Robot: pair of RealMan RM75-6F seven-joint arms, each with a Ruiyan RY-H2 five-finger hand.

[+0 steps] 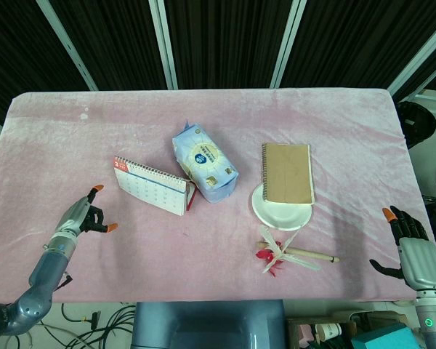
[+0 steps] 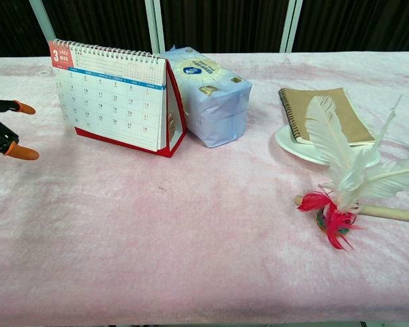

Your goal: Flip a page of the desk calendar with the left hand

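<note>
Chest view crops your left hand point(image 2: 3, 133) at the frame edge, fingers spread, empty, near the calendar point(image 2: 116, 102), not touching. Right hand point(image 1: 414, 251) idles fingers apart at table point(image 1: 349, 131) edge.

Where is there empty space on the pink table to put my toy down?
The near strip of table in front of the desk calendar is bare, and the far strip behind the tissue pack. It is crowded around the plate, notebook and feather pen.

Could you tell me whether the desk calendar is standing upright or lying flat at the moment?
Upright. The desk calendar stands tent-like on its red base, spiral binding on top, its March page facing the chest camera.
</note>
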